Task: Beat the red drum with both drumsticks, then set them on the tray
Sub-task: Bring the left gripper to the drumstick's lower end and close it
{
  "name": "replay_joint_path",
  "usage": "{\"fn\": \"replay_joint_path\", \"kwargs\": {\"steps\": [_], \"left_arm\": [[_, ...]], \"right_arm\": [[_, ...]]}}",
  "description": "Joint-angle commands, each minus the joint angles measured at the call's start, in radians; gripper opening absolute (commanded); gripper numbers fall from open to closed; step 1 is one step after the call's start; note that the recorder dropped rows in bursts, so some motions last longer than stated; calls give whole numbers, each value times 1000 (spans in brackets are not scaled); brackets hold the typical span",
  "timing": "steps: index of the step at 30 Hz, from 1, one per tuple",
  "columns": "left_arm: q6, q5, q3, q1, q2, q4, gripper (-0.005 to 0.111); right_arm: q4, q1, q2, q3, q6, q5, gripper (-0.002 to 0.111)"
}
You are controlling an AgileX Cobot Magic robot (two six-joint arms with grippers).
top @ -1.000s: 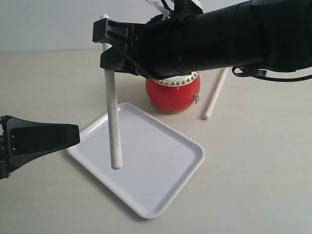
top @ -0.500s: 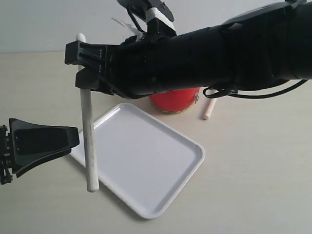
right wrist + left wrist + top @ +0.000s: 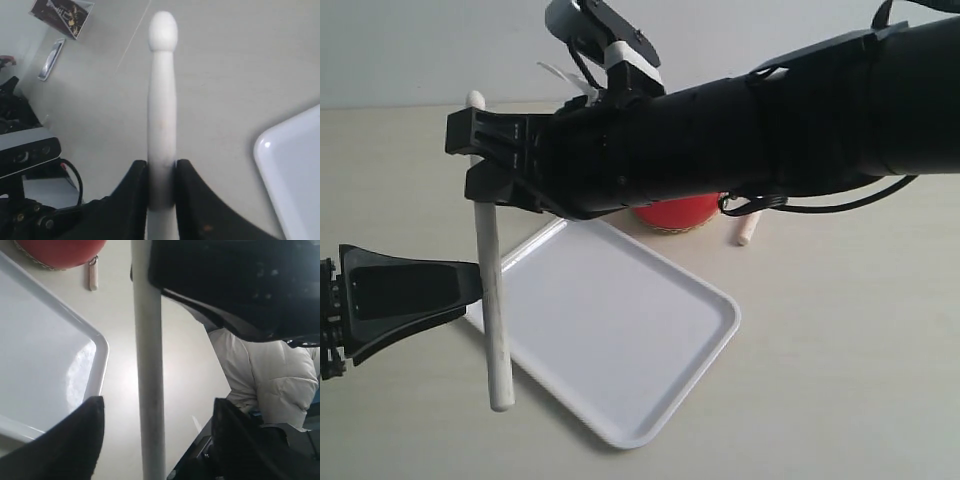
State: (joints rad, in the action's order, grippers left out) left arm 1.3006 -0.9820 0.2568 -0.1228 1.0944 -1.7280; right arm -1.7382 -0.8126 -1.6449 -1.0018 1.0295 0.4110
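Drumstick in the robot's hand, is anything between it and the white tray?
Nothing visible. The drumstick hangs upright in the right gripper, its lower end just beside the tray's edge. The open left gripper sits close by the stick, away from the tray.

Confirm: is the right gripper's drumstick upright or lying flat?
Roughly upright: the drumstick hangs near-vertical from the right gripper, clamped near its top, lower end free.

Two drumsticks [image 3: 491, 300] [image 3: 744, 235], one red drum [image 3: 675, 212], one white tray [image 3: 620, 330], two grippers [image 3: 478, 168] [image 3: 470, 282].
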Motion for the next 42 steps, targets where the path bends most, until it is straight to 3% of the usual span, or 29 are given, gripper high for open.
{"fn": "replay_joint_path", "kwargs": {"steps": [1, 30, 42], "left_arm": [[-27, -43, -4, -8, 1, 1, 61], [2, -52, -46, -8, 1, -16, 61], [77, -119, -46, -8, 167, -16, 61]], "right_arm": [[-6, -1, -16, -33, 20, 60, 0], [-6, -1, -44, -52, 16, 67, 0], [-6, -1, -44, -52, 16, 65, 0]]}}
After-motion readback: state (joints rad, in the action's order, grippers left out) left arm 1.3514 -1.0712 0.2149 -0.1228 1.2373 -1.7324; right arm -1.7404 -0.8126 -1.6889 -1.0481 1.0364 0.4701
